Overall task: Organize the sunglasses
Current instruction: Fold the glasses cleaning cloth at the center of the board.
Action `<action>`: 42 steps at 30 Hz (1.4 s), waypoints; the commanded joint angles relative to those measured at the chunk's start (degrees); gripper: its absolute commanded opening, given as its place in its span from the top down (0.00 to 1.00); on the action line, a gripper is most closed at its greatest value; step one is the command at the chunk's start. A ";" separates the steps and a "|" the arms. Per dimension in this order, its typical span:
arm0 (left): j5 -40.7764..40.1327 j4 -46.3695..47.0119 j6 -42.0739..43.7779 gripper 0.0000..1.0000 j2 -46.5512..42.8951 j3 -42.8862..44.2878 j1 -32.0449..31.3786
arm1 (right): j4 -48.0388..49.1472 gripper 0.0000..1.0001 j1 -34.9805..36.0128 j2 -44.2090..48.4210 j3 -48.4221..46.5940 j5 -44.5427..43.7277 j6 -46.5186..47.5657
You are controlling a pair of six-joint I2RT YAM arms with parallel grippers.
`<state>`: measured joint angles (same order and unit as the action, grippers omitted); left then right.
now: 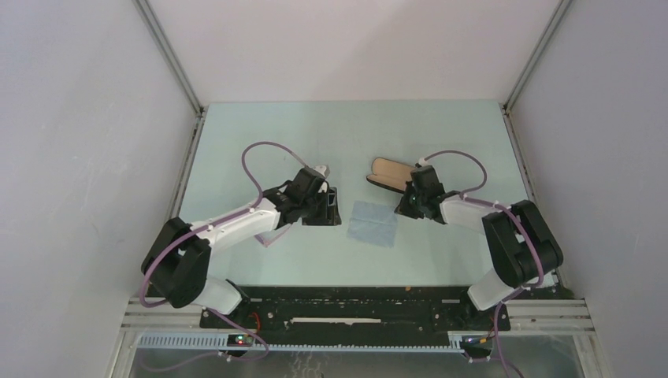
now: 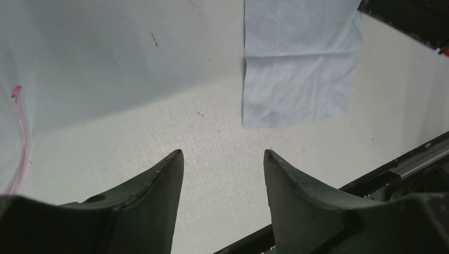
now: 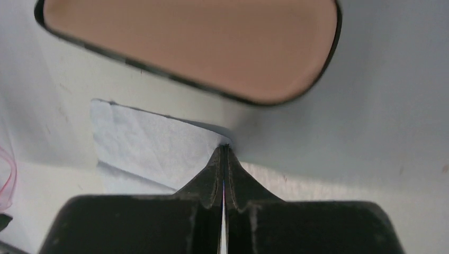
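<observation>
**Sunglasses** (image 2: 17,94). Only a thin pink length of frame is seen. It lies flat on the table (image 1: 260,134) at the left margin of the left wrist view, just beside the left tool (image 2: 222,154). A similar pink sliver is caught at the left margin of the right wrist view. From overhead the pair cannot be made out with certainty. It is neither held nor in the case.

**Left tool.** Held low over bare table, jaws parted roughly halfway, nothing between them. It is judged to be standing by near the glasses.

**Right tool** (image 3: 224,150). Fingers are pressed fully together on what appears to be a corner of the cloth (image 1: 372,223). The cloth is raised slightly there, with a shadow beneath. It is judged to be gripped so that it can be moved.

**Case** (image 1: 386,172). Black and oblong, lying open with the tan lining upward, just beyond the right tool and apparently ready to be filled.

**Surface.** Pale blue-green table, matt, lightly specked.

**Room.** The table is enclosed by plain white panels (image 1: 346,47) on three sides. A black mounting rail (image 1: 346,303) runs along the near edge.
</observation>
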<state>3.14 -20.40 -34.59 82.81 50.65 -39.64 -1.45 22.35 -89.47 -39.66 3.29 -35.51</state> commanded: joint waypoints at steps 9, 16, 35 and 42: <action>1.31 3.26 -4.30 0.36 0.43 -0.84 -0.55 | -6.46 0.70 -0.72 6.68 -2.39 -5.52 4.84; 0.80 6.48 -6.52 0.42 3.71 -0.44 -3.10 | -5.95 0.69 2.96 22.44 11.42 -0.76 -9.29; -5.16 6.93 -13.75 0.60 12.51 1.04 -7.83 | -4.52 0.67 7.12 23.77 16.09 -1.79 -17.15; -3.59 7.93 -14.01 0.68 15.10 2.38 -7.84 | -3.43 0.68 6.57 23.01 16.50 -1.61 -17.76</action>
<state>-0.14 -12.99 -47.66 95.55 50.76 -47.03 -7.33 29.39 -65.87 -23.92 1.83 -51.75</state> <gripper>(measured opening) 0.355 0.327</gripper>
